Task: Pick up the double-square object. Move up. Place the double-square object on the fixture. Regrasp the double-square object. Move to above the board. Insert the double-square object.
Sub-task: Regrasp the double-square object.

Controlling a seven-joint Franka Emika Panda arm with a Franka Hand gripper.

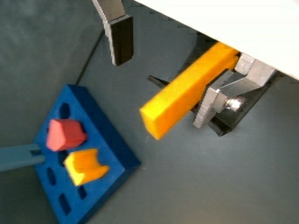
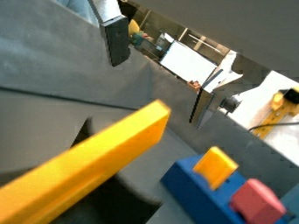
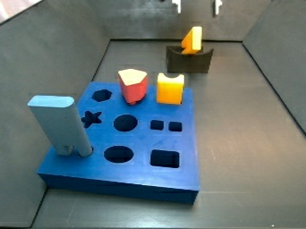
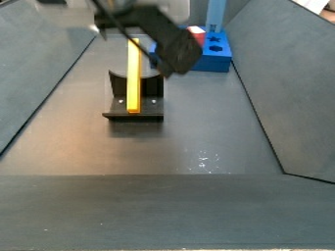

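The long, slim orange-yellow double-square object (image 3: 191, 39) is seen resting in the small dark fixture (image 3: 188, 61), well apart from the thick blue board (image 3: 125, 134) with shaped holes. The placing step is therefore judged done. The gripper (image 1: 176, 54) is held above the piece with its flat silver fingers (image 1: 118, 37) spread wide and nothing clasped; the block lies between them in one wrist view but is not seen to be touched. Regrasping, moving above the board and insertion are left. A red peg (image 3: 131, 85) and a stubby yellow block (image 3: 170, 88) already stand in the board.
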